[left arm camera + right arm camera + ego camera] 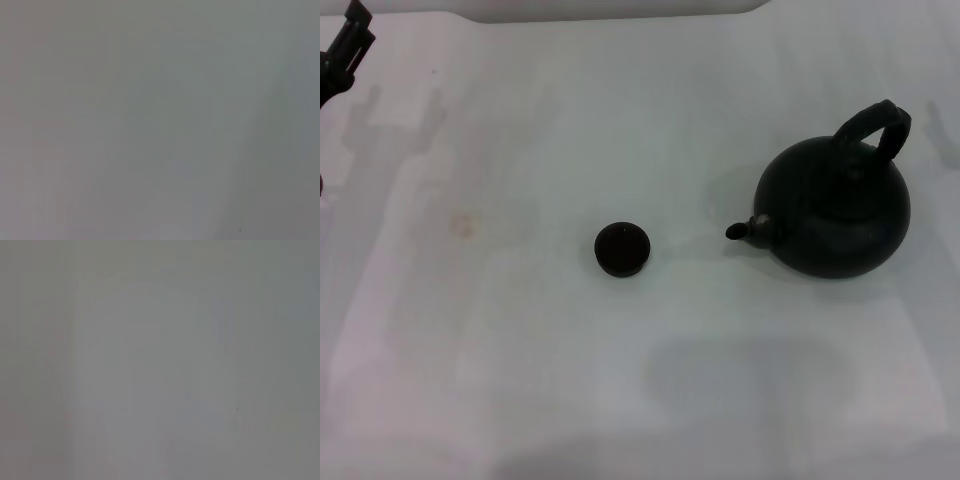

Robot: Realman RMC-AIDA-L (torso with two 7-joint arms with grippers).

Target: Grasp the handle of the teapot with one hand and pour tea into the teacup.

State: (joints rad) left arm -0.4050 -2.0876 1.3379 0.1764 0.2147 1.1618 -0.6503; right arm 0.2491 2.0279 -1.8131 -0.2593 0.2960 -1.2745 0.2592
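**Inspector:** Jaws first. Only the left gripper (350,35) shows, at the far left corner of the head view, well above the white table (520,360). Its fingers are spread; just a dark fragment is in frame. No right gripper appears in any view, and both wrist views give only a blank grey surface.

**Clerk:** And the task's things?

**Inspector:** One teapot (835,208), dark and round, stands upright on the robot's right side of the table. Its spout (745,230) points toward the centre, at the teacup (622,248), which sits apart from it near the middle. The handle (873,127) arches over the pot's top on the far side. Nothing grips it.

**Clerk:** Which arm is better placed?

**Inspector:** By position, the right arm, in my judgement: the pot lies on its side, well apart from the left gripper, with the cup between. Spout-to-cup runs crosswise, so a tilt toward the left would carry the stream cupward.

**Clerk:** Stage?

**Inspector:** Undetermined. Cup contents cannot be read; pot standing free suits either before pouring or after setting down.
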